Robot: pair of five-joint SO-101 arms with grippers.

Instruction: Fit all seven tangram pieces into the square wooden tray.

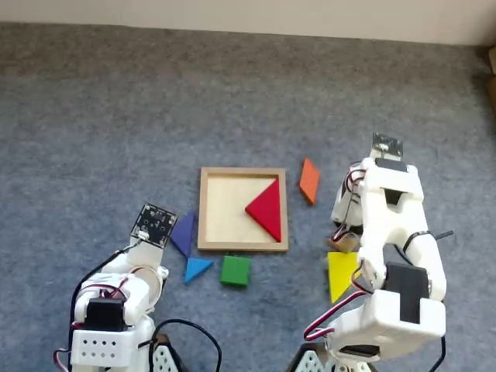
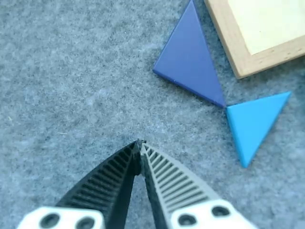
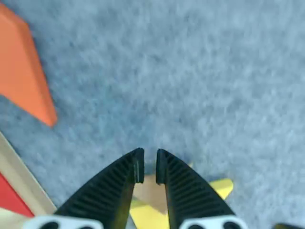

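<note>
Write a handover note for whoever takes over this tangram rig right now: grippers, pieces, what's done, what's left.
Left gripper: shut, empty, above the carpet near the dark blue triangle.
Right gripper: over a tan piece next to the yellow triangle; I cannot tell whether it has a grip.
Done: the red triangle lies in the tray, against its right side.
Left: the dark blue triangle, light blue triangle, green square, orange parallelogram, yellow triangle and tan piece are all outside the tray.
</note>
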